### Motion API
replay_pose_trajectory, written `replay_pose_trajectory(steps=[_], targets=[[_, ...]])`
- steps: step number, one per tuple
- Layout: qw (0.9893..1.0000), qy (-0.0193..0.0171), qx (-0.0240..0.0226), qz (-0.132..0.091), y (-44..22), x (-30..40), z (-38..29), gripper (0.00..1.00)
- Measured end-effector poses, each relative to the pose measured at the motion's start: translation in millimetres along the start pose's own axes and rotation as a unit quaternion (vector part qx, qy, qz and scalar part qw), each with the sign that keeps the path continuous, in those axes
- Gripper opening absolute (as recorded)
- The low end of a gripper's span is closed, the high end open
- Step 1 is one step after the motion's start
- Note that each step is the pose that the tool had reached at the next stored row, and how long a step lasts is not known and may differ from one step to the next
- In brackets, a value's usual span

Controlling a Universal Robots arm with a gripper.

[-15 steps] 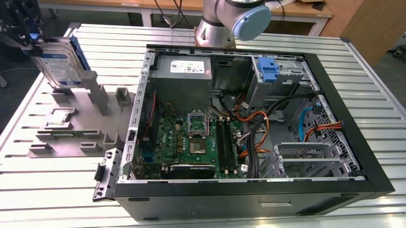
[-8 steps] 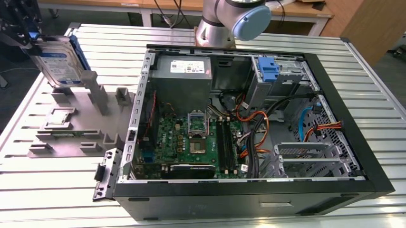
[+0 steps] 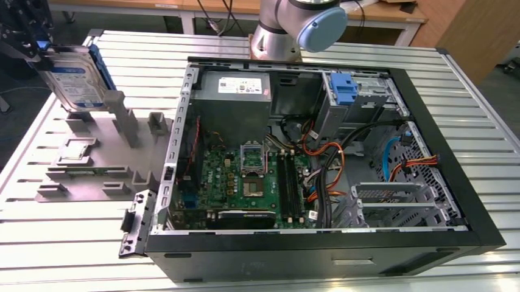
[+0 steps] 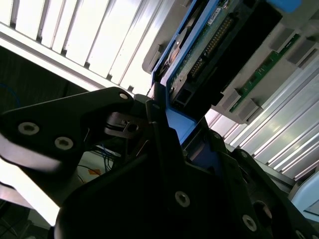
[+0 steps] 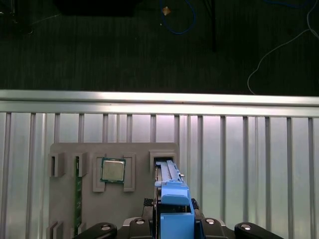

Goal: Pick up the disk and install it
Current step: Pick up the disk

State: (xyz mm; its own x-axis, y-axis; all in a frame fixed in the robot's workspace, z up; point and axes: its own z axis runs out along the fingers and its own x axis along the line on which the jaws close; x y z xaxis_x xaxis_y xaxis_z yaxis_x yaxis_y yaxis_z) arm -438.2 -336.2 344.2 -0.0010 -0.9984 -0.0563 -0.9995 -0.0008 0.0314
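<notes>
Gripper (image 4: 158, 112) clenched on only the blue carrier edge of the disk (image 3: 73, 79), which is upright over the fixture (image 3: 81, 176), well apart from the case (image 3: 309, 246): thin grip, so it could pivot, slip, or snag the case rim.

Upright disk (image 3: 73, 80) by grey fixture plate (image 3: 97, 173), exterior view's left of open computer case (image 3: 325, 255).

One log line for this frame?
gripper: shut on disk | disk: upright, over grey fixture plate | case: open, disk not installed
</notes>
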Motion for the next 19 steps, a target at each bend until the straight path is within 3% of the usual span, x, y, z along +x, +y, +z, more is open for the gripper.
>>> replay_pose_trajectory(steps=[19], targets=[[1.0, 0.0, 0.0, 0.0, 0.2, -0.3, -5.8, 0.36]])
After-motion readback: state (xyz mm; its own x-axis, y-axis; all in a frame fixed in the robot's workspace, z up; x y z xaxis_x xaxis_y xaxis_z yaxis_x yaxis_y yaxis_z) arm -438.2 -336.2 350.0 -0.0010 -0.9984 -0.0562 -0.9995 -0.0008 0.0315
